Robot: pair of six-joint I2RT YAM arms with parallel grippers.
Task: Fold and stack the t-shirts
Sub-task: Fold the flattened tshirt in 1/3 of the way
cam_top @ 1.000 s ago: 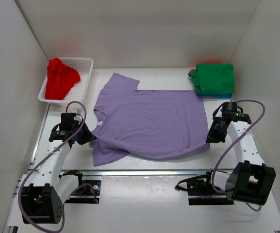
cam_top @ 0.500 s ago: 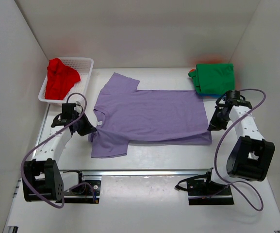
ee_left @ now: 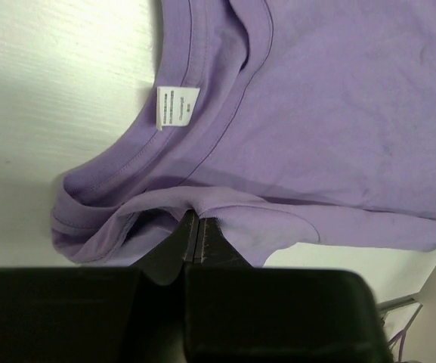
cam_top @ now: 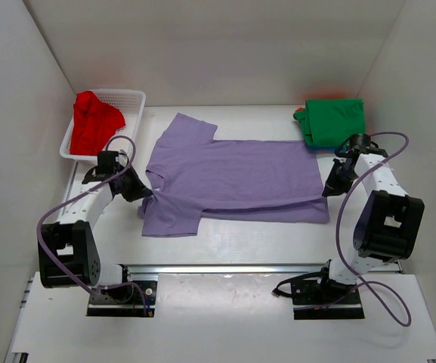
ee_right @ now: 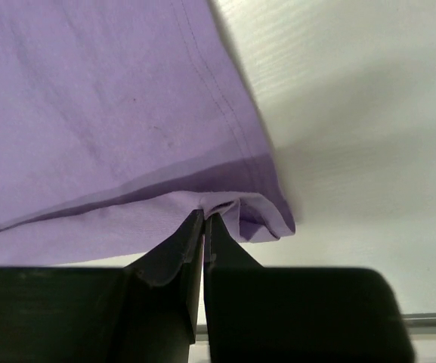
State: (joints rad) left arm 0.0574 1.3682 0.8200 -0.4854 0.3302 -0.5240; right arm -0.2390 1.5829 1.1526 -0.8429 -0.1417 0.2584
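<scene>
The lavender-purple t-shirt (cam_top: pixel 233 178) lies spread across the table's middle, its near half folded back over itself. My left gripper (cam_top: pixel 143 193) is shut on the shirt near its collar; the left wrist view shows the pinched fold (ee_left: pixel 195 208) and the white neck label (ee_left: pixel 176 106). My right gripper (cam_top: pixel 328 189) is shut on the shirt's hem corner (ee_right: pixel 225 204) at the right edge. A red t-shirt (cam_top: pixel 93 122) lies crumpled in the white basket (cam_top: pixel 131 125). A folded green t-shirt (cam_top: pixel 335 121) tops a stack at the back right, with blue and orange edges showing under it.
White walls close in the table at the back and both sides. A metal rail (cam_top: pixel 225 267) runs along the near edge by the arm bases. The green stack sits close behind my right arm.
Both grippers have moved away from the near edge toward the back, carrying the shirt's near edge over its middle. The shirt now looks narrower from front to back.
</scene>
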